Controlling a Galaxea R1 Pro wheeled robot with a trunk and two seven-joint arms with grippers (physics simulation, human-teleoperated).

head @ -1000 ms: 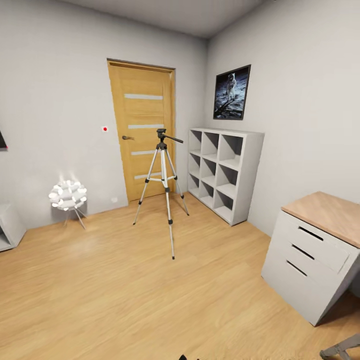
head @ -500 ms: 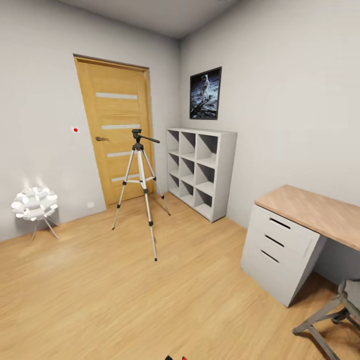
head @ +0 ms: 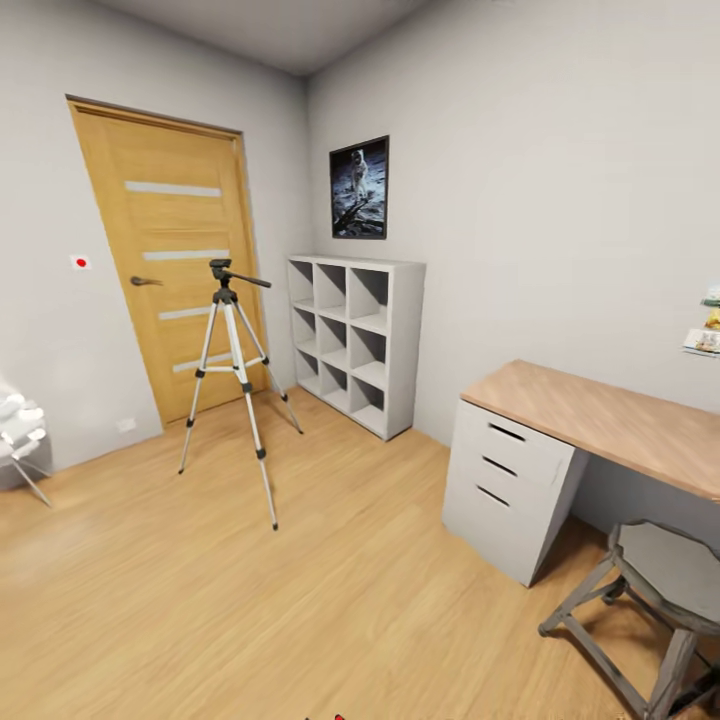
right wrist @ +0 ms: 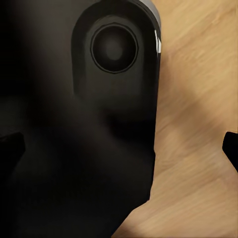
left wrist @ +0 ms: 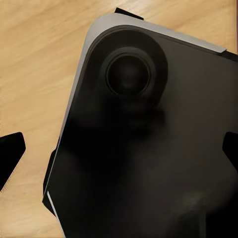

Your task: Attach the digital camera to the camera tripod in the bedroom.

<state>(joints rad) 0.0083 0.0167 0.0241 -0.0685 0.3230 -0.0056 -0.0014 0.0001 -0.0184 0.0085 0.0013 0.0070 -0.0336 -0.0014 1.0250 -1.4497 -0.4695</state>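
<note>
Bedroom view has swung right (camera move): camera tripod (head: 232, 375) now sits left, tabletop (head: 600, 420) shows more fully. Both claws' fingertips well apart, empty; camera not found.

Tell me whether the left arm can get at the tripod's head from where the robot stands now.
Probably not. The camera tripod stands well off across the wood floor near the door, and the left wrist view looks down at the robot's own base.
</note>
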